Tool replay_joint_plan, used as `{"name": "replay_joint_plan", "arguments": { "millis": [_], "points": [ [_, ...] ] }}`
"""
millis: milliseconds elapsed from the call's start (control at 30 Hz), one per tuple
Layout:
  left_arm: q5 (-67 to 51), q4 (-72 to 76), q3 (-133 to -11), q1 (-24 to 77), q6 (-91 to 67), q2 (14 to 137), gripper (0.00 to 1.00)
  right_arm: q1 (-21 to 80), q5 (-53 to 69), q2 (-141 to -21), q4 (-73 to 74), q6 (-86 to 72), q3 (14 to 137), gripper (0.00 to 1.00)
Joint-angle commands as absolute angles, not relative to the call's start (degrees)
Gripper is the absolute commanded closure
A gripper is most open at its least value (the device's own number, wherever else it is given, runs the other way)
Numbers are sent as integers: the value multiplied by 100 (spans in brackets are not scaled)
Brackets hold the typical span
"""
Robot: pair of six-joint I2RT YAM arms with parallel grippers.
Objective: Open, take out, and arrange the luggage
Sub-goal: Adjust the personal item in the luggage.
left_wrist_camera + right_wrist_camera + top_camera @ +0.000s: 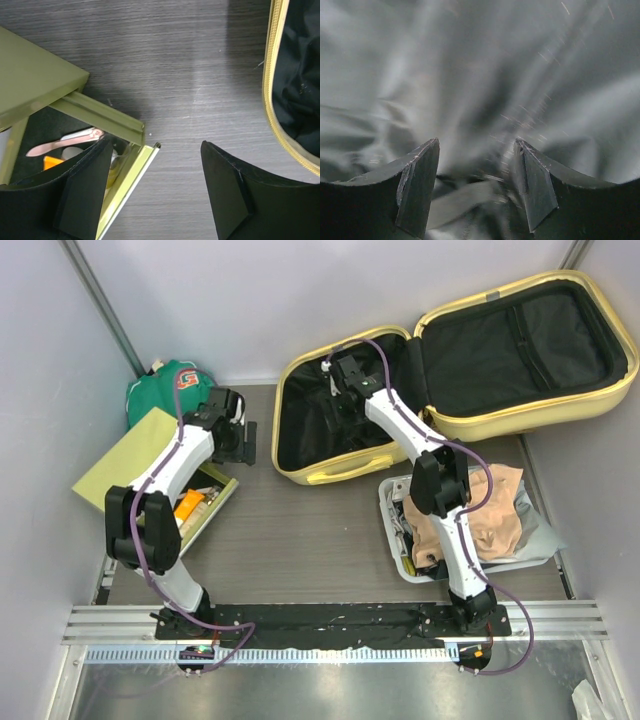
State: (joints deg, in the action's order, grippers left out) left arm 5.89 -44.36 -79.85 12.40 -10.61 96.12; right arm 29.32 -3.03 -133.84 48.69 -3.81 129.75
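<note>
Grey fabric [470,75] fills the right wrist view out of focus. A pale strap-like shape [460,200] low between the fingers of the right gripper [477,150] is too blurred to identify, and contact cannot be judged. From above, that gripper's tips vanish against the black lining of the suitcase [340,470]. The left wrist view cuts the suitcase off at its right edge and the box [35,85] at its left, where a finger [85,195] of the left gripper [156,144] covers part of the contents. A beige cloth [495,505] and the right arm [440,480] hide most of the tray [390,502]. The box's lid [125,465] partly hides a green bag [165,390].
</note>
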Motion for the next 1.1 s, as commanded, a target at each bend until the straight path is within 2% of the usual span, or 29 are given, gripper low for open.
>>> {"name": "replay_joint_plan", "arguments": {
  "millis": [0,400,933,1033,1067],
  "points": [
    [360,-4131,-7832,1213,-1354,9563,24,2804,-975,-13403,5756,-650,13264,32],
    [431,-4043,-7049,1134,-1310,9115,23,3032,-581,-13535,6223,-501,13324,32],
    [501,-4060,-6838,1125,-1248,8930,22,3208,184,-13719,6266,-475,12999,32],
    [518,-4078,-6855,1125,-1239,8921,22,3287,325,-13755,6354,-343,13017,36],
    [527,-4078,-6855,1125,-1222,8921,22,3305,238,-13781,6381,-325,12990,42]
  ]
}}
